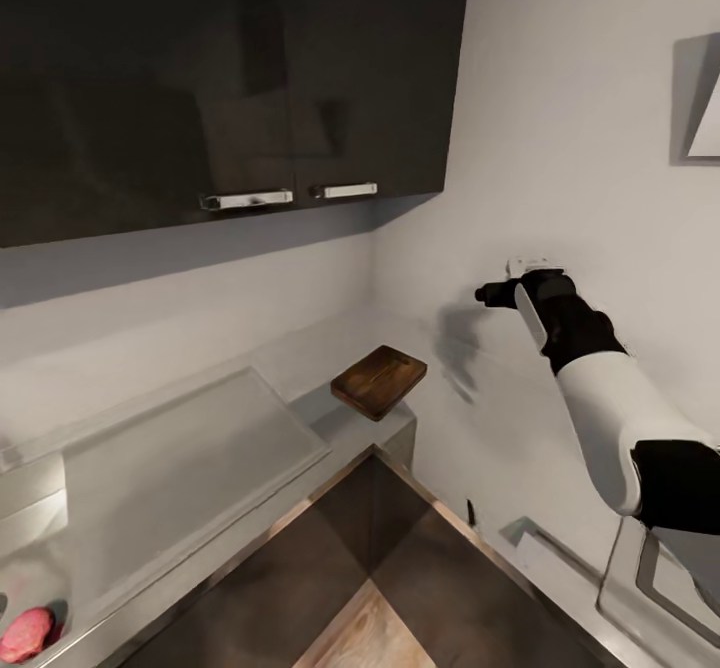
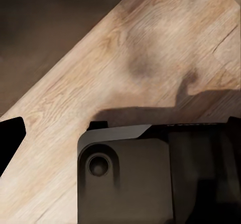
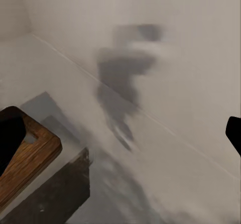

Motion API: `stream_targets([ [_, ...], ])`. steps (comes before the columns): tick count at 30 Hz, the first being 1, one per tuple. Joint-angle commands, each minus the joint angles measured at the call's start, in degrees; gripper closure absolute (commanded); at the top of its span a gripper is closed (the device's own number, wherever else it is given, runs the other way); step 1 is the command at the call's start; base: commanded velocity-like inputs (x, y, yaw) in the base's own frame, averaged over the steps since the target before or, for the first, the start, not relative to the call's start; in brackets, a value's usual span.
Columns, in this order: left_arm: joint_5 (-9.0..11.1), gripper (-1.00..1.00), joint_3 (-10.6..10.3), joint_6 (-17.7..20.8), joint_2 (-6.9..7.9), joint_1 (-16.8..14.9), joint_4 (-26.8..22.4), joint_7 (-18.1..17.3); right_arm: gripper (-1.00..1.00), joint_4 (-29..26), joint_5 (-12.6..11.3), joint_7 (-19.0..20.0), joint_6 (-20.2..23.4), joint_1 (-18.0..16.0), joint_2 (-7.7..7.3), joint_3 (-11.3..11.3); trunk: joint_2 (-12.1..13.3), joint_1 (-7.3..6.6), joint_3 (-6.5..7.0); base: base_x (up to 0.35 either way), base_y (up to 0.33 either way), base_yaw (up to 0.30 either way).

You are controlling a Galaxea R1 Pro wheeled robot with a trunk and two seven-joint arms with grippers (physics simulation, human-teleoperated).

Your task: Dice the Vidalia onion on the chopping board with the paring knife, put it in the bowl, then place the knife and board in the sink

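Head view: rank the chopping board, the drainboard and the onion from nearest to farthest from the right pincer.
1. The chopping board, at the countertop's corner end, below and left of the right pincer.
2. The drainboard, further left along the counter.
3. The Vidalia onion, at the picture's lower left corner, farthest.

Chopping board (image 1: 379,380) on countertop (image 1: 180,458) corner, Vidalia onion (image 1: 26,633) far left, wall cabinets (image 1: 220,78) above.
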Motion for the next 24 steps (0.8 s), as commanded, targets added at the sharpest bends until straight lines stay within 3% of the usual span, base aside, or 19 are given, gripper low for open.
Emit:
stream_targets([
  [1,-0.60,-1.00,0.28,-0.12,-0.07,0.01,-0.05,0.03,-1.00,0.57,-0.01,-0.20,0.23,-0.06,0.03,0.69,-0.12,0.05,-0.11,0.169,0.060,0.000],
  [13,-0.60,-1.00,0.28,-0.12,-0.07,0.00,0.08,0.03,-1.00,6.56,0.09,4.07,-3.99,-0.06,0.18,1.30,-0.12,0.05,-0.11,0.115,0.008,0.000],
  [24,-0.57,-1.00,0.28,-0.12,-0.07,-0.01,0.17,0.04,-1.00,7.77,0.13,4.56,-4.82,-0.06,0.18,1.30,-0.12,0.05,-0.11,0.178,0.000,0.000],
])
